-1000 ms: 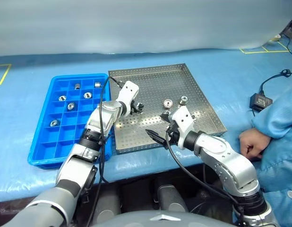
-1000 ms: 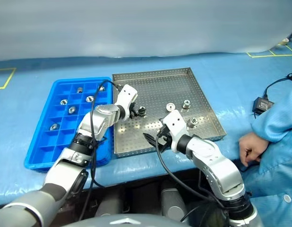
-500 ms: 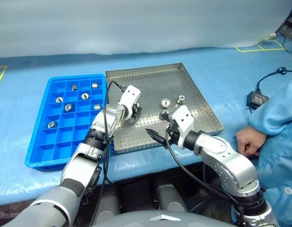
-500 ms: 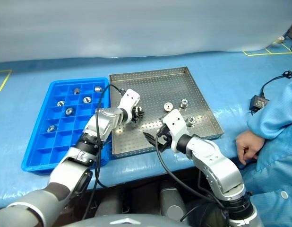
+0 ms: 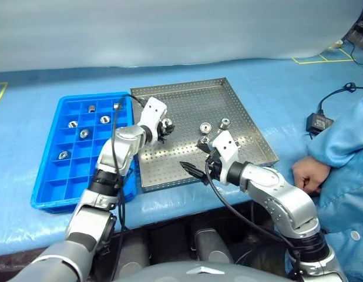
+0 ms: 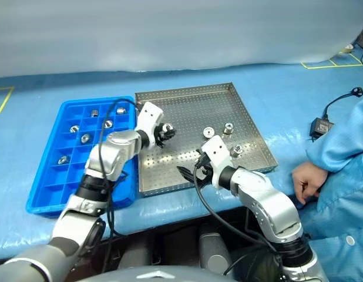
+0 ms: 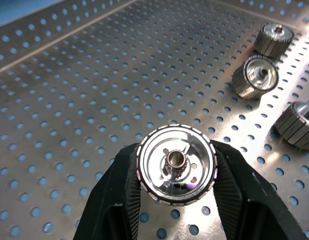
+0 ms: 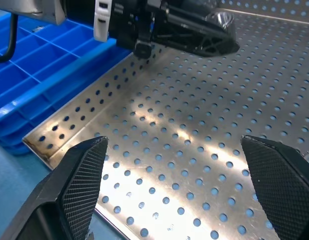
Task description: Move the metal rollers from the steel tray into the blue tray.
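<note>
I am noting the large perforated silver-grey steel tray (image 5: 228, 97) sitting centre frame, with the bright blue gridded plastic tray (image 5: 49, 182) touching its left side. Seven small shiny metal rollers (image 5: 84, 133) are already lying in blue compartments; four are remaining on the steel floor, right of centre. My left gripper (image 7: 175, 167) is clamping a fifth roller above the steel tray. My right gripper (image 8: 177, 192) is hanging spread wide, holding nothing. The left wrist view is showing the gripped roller's central hub, which the head views cannot resolve.
</note>
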Controlling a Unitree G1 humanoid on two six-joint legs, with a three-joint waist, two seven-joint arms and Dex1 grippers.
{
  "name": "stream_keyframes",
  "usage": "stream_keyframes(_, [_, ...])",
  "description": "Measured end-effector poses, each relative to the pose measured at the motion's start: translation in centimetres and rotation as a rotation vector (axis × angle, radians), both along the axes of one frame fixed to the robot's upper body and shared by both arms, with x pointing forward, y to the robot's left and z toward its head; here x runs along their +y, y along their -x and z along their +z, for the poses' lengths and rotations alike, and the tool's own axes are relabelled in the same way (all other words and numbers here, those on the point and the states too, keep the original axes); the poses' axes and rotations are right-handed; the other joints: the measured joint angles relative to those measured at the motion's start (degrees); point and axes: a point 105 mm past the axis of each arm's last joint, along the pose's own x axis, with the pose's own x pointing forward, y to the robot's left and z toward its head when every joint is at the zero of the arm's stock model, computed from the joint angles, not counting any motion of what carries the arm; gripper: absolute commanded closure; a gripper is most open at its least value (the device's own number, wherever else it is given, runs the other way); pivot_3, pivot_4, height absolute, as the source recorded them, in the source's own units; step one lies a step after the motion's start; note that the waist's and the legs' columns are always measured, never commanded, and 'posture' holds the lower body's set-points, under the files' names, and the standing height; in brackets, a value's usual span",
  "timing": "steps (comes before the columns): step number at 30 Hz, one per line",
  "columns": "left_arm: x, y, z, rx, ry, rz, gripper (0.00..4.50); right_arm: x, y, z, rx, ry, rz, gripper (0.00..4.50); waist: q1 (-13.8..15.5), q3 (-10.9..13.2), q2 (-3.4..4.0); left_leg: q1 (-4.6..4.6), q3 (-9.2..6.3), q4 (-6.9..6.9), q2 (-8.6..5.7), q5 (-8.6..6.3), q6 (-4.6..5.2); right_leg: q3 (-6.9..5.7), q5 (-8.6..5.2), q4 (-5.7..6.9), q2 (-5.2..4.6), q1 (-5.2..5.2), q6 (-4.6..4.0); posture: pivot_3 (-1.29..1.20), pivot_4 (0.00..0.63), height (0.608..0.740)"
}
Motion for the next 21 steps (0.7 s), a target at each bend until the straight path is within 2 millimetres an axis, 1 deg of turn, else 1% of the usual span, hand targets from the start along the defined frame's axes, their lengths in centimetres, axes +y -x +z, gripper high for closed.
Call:
stream_keyframes(2, [1.7, 1.0, 2.0, -0.067, 0.034, 0.081, 2.81, 0.3, 0.4, 0.1, 0.004, -0.008, 0.050, 0.00, 0.7, 0.0, 0.00, 0.05, 0.00, -0.03, 0.00, 0.00, 0.00, 0.01, 0.00, 0.00, 0.01, 0.04, 0.00, 0.01, 0.150, 0.740])
stream_keyframes(3, [2.4, 1.5, 2.5, -0.086, 0.043, 0.113, 2.81, 0.3, 0.6, 0.1, 0.008, -0.006, 0.066, 0.00, 1.3, 0.0, 0.00, 0.08, 0.00, -0.04, -0.01, 0.00, 0.00, 0.01, 0.00, 0.00, 0.01, 0.07, 0.00, 0.04, 0.150, 0.740])
stream_keyframes(4, [3.6, 2.5, 2.8, -0.103, 0.047, 0.179, 2.81, 0.6, 0.8, 0.1, 0.010, -0.009, 0.097, 0.00, 1.9, 0.0, 0.00, 0.13, 0.02, -0.06, -0.01, 0.00, 0.00, 0.01, -0.01, -0.02, 0.02, 0.09, -0.01, 0.06, 0.150, 0.740])
stream_keyframes(6, [5.3, 4.1, 2.4, -0.098, 0.030, 0.265, 2.81, 1.0, 1.0, 0.2, 0.009, -0.009, 0.134, 0.00, 2.9, 0.0, -0.01, 0.16, 0.01, -0.07, -0.02, 0.00, 0.00, 0.00, -0.02, -0.02, 0.05, 0.12, -0.02, 0.09, 0.150, 0.740])
stream_keyframes(10, [8.6, 8.5, 0.1, -0.021, -0.060, 0.457, 2.81, 1.9, 1.1, -0.2, 0.030, -0.001, 0.208, 0.00, 5.3, 0.1, -0.09, 0.16, -0.02, -0.04, -0.02, 0.00, -0.01, -0.03, -0.03, -0.03, 0.03, 0.15, -0.03, 0.19, 0.150, 0.740])
stream_keyframes(11, [9.5, 9.9, -0.4, -0.003, -0.081, 0.518, 2.81, 2.1, 1.0, -0.2, 0.037, 0.002, 0.224, 0.00, 5.9, 0.1, -0.14, 0.15, -0.03, 0.00, 0.00, 0.00, -0.01, -0.04, -0.03, -0.03, 0.02, 0.16, -0.03, 0.21, 0.150, 0.740])
stream_keyframes(12, [9.9, 10.7, -0.5, 0.008, -0.091, 0.549, 2.81, 2.1, 0.8, -0.3, 0.039, 0.005, 0.224, 0.00, 6.5, 0.1, -0.18, 0.16, -0.06, 0.03, 0.01, 0.00, -0.01, -0.05, -0.03, -0.03, 0.01, 0.19, -0.03, 0.23, 0.150, 0.740])
stream_keyframes(14, [10.6, 11.8, -0.3, 0.005, -0.109, 0.600, 2.81, 2.5, 0.5, -0.2, 0.044, 0.007, 0.246, 0.00, 8.3, 0.1, -0.19, 0.20, -0.20, 0.12, 0.02, -0.02, -0.06, -0.21, -0.04, -0.09, 0.00, 0.04, -0.04, 0.27, 0.150, 0.740])
stream_keyframes(15, [10.9, 12.3, -0.3, 0.001, -0.119, 0.622, 2.81, 2.7, 0.4, -0.1, 0.037, 0.005, 0.258, 0.00, 8.9, 0.1, -0.18, 0.23, -0.21, 0.11, 0.06, -0.16, -0.29, -0.21, -0.04, -0.12, -0.03, 0.06, -0.04, 0.29, 0.150, 0.740])
stream_keyframes(17, [11.9, 13.1, -0.8, 0.024, -0.142, 0.673, 2.81, 3.1, 0.3, 0.0, 0.038, 0.008, 0.285, 0.00, 9.7, 0.1, -0.18, 0.21, -0.21, 0.11, 0.17, -0.22, -0.38, -0.27, -0.04, -0.21, -0.11, 0.08, -0.03, 0.31, 0.150, 0.740])
stream_keyframes(21, [13.5, 14.2, -1.9, 0.068, -0.159, 0.766, 2.81, 3.4, 0.2, -0.7, 0.064, 0.015, 0.306, 0.00, 11.5, 0.1, -0.18, 0.10, -0.23, 0.03, 0.22, -0.23, -0.38, -0.41, -0.03, -0.48, -0.12, 0.10, -0.03, 0.32, 0.150, 0.740])
